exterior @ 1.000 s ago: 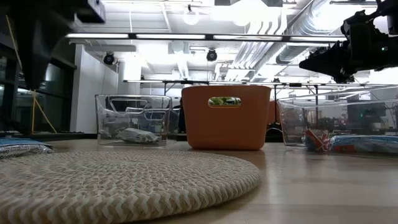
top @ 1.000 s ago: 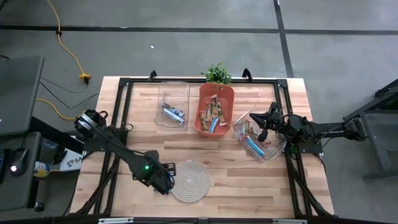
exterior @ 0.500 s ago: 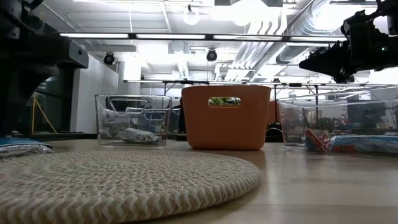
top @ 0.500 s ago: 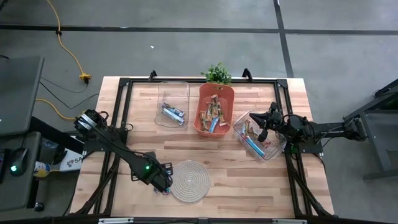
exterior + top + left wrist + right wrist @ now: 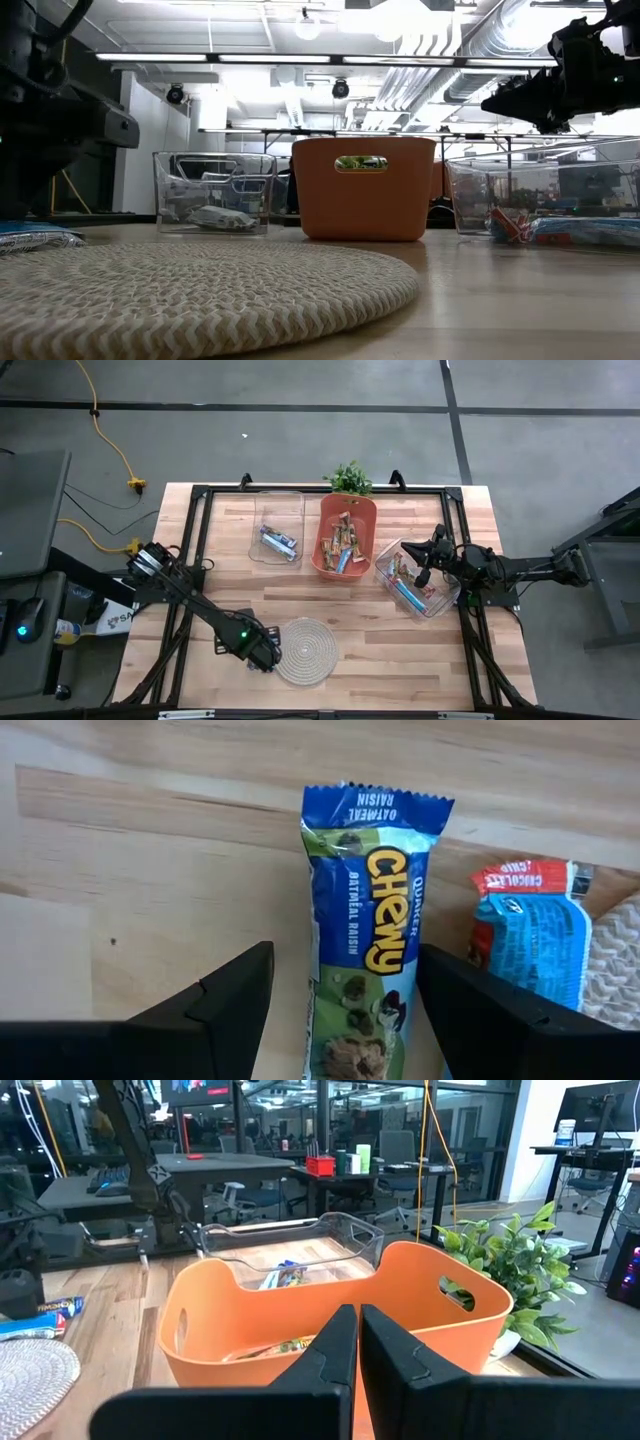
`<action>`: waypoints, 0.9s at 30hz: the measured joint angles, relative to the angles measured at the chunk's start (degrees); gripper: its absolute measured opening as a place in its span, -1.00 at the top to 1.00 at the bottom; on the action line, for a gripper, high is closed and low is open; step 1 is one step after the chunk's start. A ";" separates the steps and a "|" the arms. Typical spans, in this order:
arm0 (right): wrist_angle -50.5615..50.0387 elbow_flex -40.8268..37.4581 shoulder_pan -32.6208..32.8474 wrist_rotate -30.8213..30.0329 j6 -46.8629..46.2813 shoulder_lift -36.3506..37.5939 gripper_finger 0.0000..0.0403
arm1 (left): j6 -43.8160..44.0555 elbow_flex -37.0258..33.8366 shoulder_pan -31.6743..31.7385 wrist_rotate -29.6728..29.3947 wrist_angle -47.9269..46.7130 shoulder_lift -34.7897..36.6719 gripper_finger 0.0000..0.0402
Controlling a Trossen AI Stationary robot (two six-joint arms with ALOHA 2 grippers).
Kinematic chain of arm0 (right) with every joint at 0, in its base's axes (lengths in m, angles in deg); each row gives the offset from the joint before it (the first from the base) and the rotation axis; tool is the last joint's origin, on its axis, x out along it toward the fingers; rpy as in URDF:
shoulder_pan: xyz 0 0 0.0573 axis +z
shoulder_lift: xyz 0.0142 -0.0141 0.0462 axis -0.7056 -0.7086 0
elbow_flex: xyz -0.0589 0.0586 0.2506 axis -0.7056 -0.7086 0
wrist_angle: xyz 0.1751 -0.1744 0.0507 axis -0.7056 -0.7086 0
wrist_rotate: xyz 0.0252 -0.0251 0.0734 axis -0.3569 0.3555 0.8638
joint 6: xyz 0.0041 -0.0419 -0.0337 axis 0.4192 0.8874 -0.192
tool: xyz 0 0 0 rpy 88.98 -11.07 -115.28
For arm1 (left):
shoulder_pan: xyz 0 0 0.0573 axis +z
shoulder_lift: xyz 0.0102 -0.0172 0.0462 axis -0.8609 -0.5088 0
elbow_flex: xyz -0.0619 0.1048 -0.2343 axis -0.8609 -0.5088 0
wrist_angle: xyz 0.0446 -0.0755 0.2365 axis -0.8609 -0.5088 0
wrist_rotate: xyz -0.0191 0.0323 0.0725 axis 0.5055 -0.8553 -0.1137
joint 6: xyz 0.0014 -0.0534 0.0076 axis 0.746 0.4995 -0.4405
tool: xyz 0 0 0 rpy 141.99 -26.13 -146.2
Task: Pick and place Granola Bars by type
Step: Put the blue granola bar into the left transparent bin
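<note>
Landmark: round woven mat, on the wooden table.

Bars on the table — two, just beside the mat's edge on the left arm's side. One blue-and-green bar, wrapper flat, crimped end, yellow "CHEWY" lettering, oatmeal raisin. One light-blue bar with a red end, wrapper crumpled, lying between the first bar and the mat, its far side touching or overlapping the mat's rim.

Left gripper — low over the table beside the mat, fingers spread wide, one on each side of the blue-and-green bar, not touching it; nothing held.

Orange bin — beyond the mat, mid-table. Holds a heap of bars, mostly brown-toned, one light blue showing.

Clear bin — beside the orange bin, on the left arm's side. Holds a few light-blue bars.

Second clear bin — on the orange bin's other side, tilted askew. Holds red-brown bars and a light-blue one.

Right gripper — over the second clear bin, well apart from the mat, fingers pressed together, empty.

Potted plant — behind the orange bin.
</note>
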 joint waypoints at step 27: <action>-0.04 0.00 0.00 0.02 0.00 0.00 1.00 | -1.26 0.03 0.04 -0.09 0.89 0.12 0.37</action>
